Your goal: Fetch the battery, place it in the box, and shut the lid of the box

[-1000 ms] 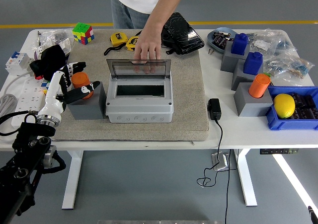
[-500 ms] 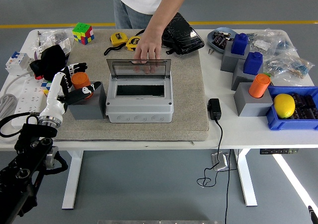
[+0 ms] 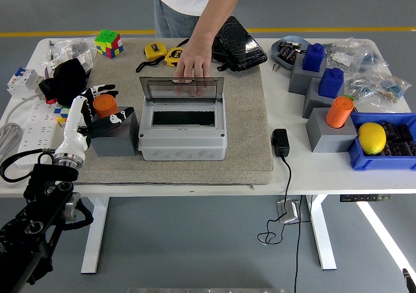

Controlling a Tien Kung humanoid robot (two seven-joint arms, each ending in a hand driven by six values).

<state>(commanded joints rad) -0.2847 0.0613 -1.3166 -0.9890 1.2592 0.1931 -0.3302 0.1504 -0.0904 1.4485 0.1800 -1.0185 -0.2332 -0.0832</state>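
Observation:
An orange battery (image 3: 104, 104) stands upright in a grey block (image 3: 116, 138) at the left end of the mat. My left hand (image 3: 105, 103) reaches in from the lower left. Its black fingers (image 3: 101, 88) are spread behind the battery and its thumb lies in front, without a firm grip that I can see. The grey box (image 3: 182, 137) sits mid-mat with its clear lid (image 3: 182, 89) standing open. A person's hand (image 3: 193, 64) rests on the lid's top edge. Only the tip of my right hand is in view, at the lower right corner.
Behind my left hand are a black cloth (image 3: 64, 78), a power strip (image 3: 29, 121) and a Rubik's cube (image 3: 108, 43). Tape measures (image 3: 156, 50) and a black pouch (image 3: 238, 43) lie beyond the box. Grey blocks with blue and orange cylinders (image 3: 338, 112) stand at the right, beside a blue bin (image 3: 383, 158).
My left hand has crept forward and up, bringing its fingers closer around the orange battery. The person's hand stays on the lid, and the battery has not moved.

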